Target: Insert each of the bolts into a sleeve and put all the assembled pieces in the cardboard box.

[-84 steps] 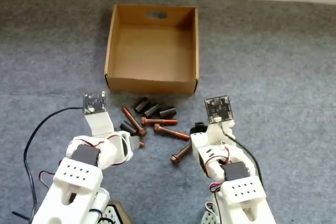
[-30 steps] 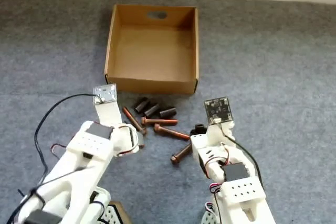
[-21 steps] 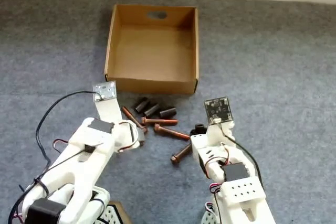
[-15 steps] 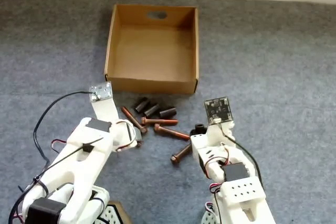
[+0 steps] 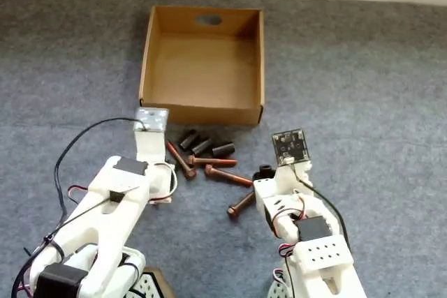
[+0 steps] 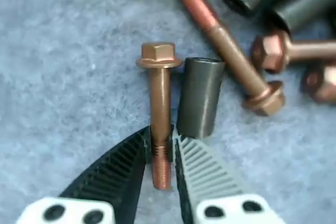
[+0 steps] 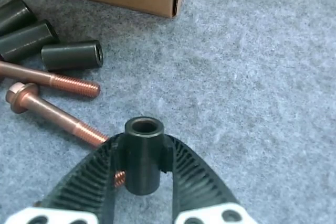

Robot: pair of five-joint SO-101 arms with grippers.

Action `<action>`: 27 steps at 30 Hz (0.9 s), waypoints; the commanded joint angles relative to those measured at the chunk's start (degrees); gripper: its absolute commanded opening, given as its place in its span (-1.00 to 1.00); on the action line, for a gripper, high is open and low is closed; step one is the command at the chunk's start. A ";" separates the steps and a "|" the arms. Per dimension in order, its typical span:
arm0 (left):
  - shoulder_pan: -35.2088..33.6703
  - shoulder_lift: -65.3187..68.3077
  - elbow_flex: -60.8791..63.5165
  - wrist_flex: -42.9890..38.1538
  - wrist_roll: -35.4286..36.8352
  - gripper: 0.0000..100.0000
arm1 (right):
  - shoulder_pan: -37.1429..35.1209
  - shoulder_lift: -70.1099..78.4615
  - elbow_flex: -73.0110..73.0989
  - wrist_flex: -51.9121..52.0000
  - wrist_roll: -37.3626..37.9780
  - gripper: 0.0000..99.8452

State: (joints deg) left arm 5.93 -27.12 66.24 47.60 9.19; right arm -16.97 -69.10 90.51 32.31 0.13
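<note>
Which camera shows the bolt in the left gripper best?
The left wrist view: the bolt shows head to tip, shank pinched by the left gripper. In the high view the left arm covers that spot; the right wrist view faces other bolts.

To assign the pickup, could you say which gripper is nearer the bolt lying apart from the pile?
Right: the right gripper holds a sleeve just beside that bolt; the left gripper clamps another bolt across the pile.

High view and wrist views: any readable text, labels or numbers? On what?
None readable.
The cardboard box is plain.
The bolt in the left gripper and the sleeve in the right gripper show no marks.
The circuit board on a wrist: print too small to read.
</note>
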 commanded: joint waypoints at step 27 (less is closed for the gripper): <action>-22.11 0.48 -6.81 2.37 -32.53 -0.70 | -0.31 -1.01 -0.40 -0.66 -0.53 -0.99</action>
State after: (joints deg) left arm -15.60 -26.33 61.14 51.30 -23.08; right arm -16.97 -69.10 90.51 32.31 0.13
